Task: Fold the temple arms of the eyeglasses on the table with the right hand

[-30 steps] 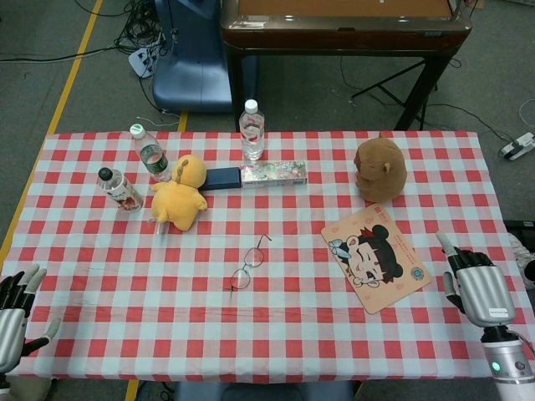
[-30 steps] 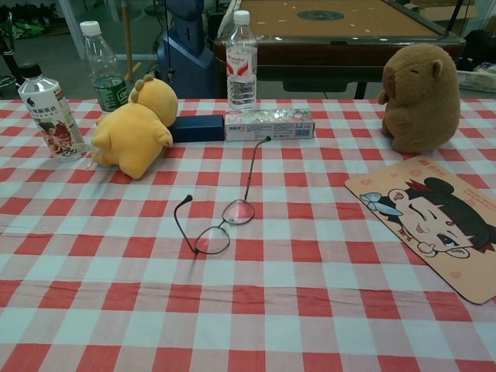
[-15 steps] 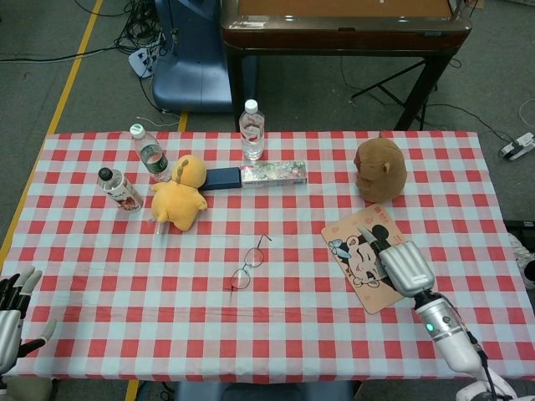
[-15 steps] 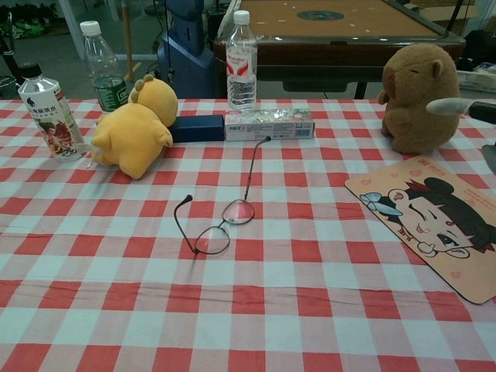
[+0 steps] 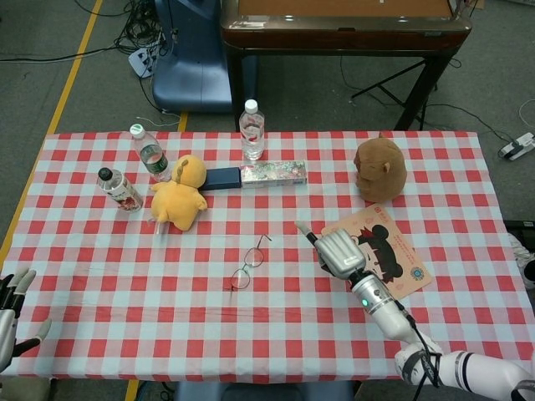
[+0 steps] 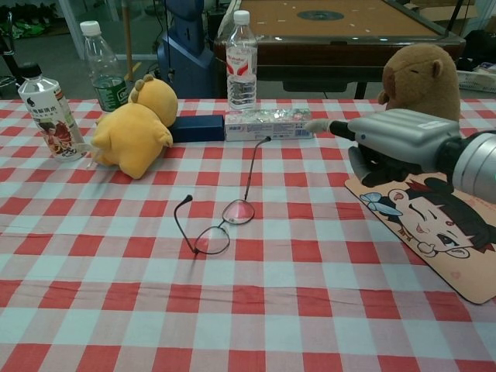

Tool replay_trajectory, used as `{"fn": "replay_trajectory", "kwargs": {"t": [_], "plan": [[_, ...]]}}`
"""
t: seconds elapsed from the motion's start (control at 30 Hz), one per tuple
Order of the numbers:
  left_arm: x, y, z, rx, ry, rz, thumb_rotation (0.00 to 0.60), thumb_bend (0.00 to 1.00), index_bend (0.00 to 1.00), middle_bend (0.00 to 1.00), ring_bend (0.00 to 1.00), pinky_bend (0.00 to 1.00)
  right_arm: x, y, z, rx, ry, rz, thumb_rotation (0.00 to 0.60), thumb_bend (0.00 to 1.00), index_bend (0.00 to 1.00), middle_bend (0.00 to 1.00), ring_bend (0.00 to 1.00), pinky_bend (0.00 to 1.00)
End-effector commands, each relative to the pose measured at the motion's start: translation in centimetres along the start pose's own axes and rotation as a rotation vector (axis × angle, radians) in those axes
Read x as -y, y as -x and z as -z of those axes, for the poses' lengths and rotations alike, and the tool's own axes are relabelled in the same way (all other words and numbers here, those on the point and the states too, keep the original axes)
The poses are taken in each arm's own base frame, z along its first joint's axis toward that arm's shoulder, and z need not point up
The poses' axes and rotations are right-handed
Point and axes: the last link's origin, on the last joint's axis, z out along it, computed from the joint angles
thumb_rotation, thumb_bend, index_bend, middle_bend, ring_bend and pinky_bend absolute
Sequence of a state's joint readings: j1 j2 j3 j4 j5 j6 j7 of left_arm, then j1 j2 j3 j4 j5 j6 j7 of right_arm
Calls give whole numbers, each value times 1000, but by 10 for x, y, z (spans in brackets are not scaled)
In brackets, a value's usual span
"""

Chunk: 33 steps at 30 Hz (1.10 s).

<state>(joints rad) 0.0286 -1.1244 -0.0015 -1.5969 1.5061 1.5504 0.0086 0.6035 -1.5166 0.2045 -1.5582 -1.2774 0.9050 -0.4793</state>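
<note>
The thin dark-framed eyeglasses (image 5: 247, 266) (image 6: 220, 225) lie on the checked tablecloth near the table's middle, both temple arms unfolded and pointing away from me. My right hand (image 5: 338, 251) (image 6: 387, 147) hovers to the right of them, over the left edge of the cartoon mat, fingers nearly closed and holding nothing; a gap of cloth separates it from the glasses. My left hand (image 5: 12, 313) shows only at the lower left corner of the head view, fingers apart, empty.
A yellow plush (image 5: 179, 195) (image 6: 138, 126), a dark case (image 6: 197, 128) and a patterned box (image 6: 269, 124) sit behind the glasses. Three bottles (image 5: 252, 129) (image 5: 150, 153) (image 5: 119, 189) stand at the back. A brown plush (image 5: 380, 169) and the cartoon mat (image 5: 398, 261) are on the right.
My right hand has swept left from the table's right edge, across the cartoon mat, and now hovers close to the glasses. The left hand slid slightly lower. The glasses have not moved.
</note>
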Motion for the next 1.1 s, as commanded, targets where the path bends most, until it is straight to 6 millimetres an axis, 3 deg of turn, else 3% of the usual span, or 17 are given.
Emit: {"fn": "replay_trajectory", "kwargs": {"t": [0.03, 0.37, 0.77, 1.1], "plan": [[2, 0, 0, 4, -4, -1, 600, 320, 0, 0, 0, 0, 10, 1, -13, 5, -14, 0, 600, 963, 0, 994, 1000, 947], [11, 2, 5, 8, -23, 9, 600, 320, 0, 0, 0, 0, 49, 15, -44, 40, -63, 2, 600, 962, 0, 996, 1000, 950], [19, 3, 11, 9, -49, 16, 600, 320, 0, 0, 0, 0, 93, 42, -62, 100, -127, 27, 600, 962, 0, 996, 1000, 949], [25, 4, 13, 11, -65, 17, 600, 320, 0, 0, 0, 0, 110, 62, -70, 146, -147, 43, 600, 962, 0, 996, 1000, 950]]}}
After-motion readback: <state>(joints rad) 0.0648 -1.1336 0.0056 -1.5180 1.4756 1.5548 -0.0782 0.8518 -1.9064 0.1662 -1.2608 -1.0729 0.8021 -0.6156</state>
